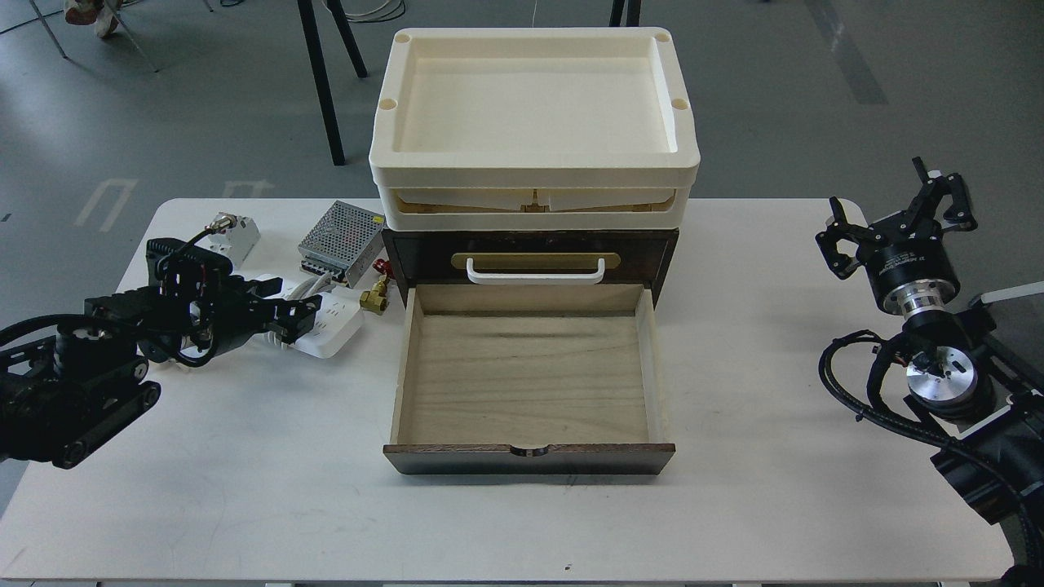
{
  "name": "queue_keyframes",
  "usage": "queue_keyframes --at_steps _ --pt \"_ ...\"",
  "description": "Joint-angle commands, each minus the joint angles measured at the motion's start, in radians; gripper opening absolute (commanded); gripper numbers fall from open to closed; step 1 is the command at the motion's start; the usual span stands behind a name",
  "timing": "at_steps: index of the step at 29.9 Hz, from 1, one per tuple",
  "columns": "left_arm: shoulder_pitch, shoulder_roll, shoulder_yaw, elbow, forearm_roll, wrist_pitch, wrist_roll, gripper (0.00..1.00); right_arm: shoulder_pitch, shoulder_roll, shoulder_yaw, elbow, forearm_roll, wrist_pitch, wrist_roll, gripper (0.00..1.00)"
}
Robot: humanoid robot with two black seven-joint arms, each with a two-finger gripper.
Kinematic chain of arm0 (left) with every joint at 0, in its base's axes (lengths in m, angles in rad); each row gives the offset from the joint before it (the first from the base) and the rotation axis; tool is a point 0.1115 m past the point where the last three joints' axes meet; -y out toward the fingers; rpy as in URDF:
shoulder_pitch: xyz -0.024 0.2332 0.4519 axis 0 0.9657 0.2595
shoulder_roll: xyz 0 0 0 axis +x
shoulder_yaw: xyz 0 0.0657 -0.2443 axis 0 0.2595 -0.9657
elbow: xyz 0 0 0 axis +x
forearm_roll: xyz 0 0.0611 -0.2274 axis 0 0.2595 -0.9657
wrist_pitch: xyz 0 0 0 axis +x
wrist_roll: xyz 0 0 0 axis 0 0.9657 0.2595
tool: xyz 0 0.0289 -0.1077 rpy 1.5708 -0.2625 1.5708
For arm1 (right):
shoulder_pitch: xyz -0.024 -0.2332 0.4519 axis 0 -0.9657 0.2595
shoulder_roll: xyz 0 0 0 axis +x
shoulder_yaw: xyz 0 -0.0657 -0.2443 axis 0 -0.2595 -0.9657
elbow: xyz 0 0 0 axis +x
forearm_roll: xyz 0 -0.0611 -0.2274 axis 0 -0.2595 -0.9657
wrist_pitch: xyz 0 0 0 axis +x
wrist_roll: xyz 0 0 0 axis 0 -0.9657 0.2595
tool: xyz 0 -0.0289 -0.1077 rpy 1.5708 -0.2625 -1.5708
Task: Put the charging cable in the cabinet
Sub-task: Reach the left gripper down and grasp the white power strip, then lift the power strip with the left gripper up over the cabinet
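Note:
The charging cable (336, 323), a flat white power strip with its cord looped around it, lies on the table left of the cabinet (530, 244). My left gripper (287, 303) is low over its left half, with open fingers on either side of the strip and cord. That half is hidden by the gripper. The cabinet's pale wood drawer (530, 383) is pulled out and empty. Above it are the white handle (536, 273) and the cream tray top (530, 106). My right gripper (893, 216) is open and empty, raised at the table's right edge.
A metal mesh power supply box (341, 236) and a white circuit breaker (232, 232) sit behind the strip. A small brass fitting (375, 298) lies between the strip and the cabinet. Chair legs stand on the floor behind the table.

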Motion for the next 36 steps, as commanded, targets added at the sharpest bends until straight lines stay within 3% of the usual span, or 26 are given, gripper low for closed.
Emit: queue_keyframes --at_steps 1,6,11,16,21,29,36 --pt "0.0 -0.003 0.0 0.006 0.0 0.0 -0.001 0.43 0.0 0.0 0.0 0.0 0.0 0.0 0.0 1.0" --pt "0.0 -0.003 0.026 0.008 0.0 -0.003 0.001 0.41 0.0 0.0 0.0 0.0 -0.001 0.0 0.0 1.0" --pt "-0.003 -0.001 0.031 0.008 0.0 -0.003 0.004 0.21 0.0 0.0 0.0 -0.001 -0.001 0.0 0.0 1.0" --pt "-0.006 0.0 0.028 0.008 -0.003 -0.003 0.004 0.15 0.0 0.0 0.0 -0.001 -0.001 0.0 0.0 1.0" --pt "-0.009 -0.001 0.026 0.008 -0.005 -0.003 0.01 0.01 0.0 0.0 0.0 -0.001 -0.001 0.0 0.0 1.0" --pt "-0.062 0.02 0.015 -0.026 -0.012 -0.002 -0.002 0.0 0.0 0.0 0.0 -0.001 -0.001 0.0 0.0 1.0" --pt "-0.144 0.192 0.011 -0.145 -0.067 -0.008 -0.033 0.0 0.0 0.0 0.0 -0.001 -0.001 0.0 0.0 1.0"
